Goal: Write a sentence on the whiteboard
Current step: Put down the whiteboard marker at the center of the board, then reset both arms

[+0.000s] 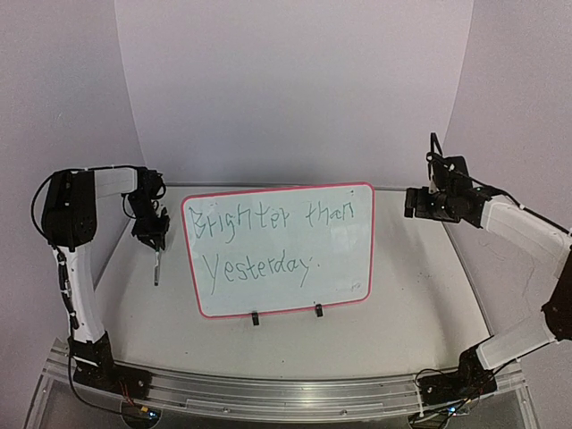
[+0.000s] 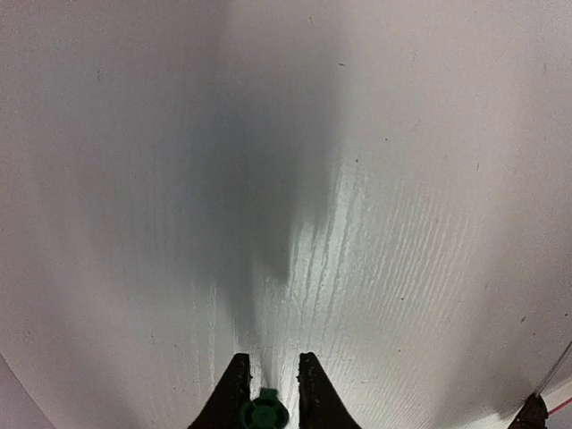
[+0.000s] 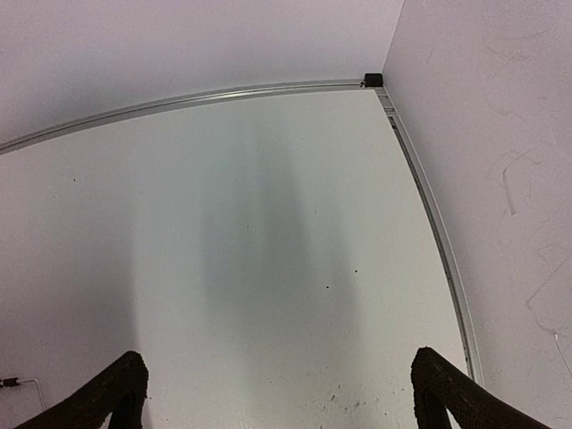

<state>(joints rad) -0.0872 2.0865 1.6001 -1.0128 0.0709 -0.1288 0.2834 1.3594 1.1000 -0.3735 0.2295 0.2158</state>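
Note:
The whiteboard (image 1: 344, 264), white with a red-pink frame, lies on the table's middle, two black clips on its near edge. The sentence (image 1: 259, 241) on it reads "Brighter than Yesterday" in thin green letters on two lines. My left gripper (image 1: 156, 241) hovers just left of the board, shut on a marker (image 1: 156, 266) that points down at the table. In the left wrist view my gripper (image 2: 268, 368) clamps the marker's green end (image 2: 264, 413) between its fingers. My right gripper (image 1: 410, 204) is open and empty, raised to the right of the board; its fingers (image 3: 116, 393) stand wide apart.
The grey tabletop (image 1: 420, 295) is bounded by curved white walls and a metal rail (image 3: 429, 206) along the near edge. A bit of red frame (image 2: 559, 407) shows at the lower right of the left wrist view.

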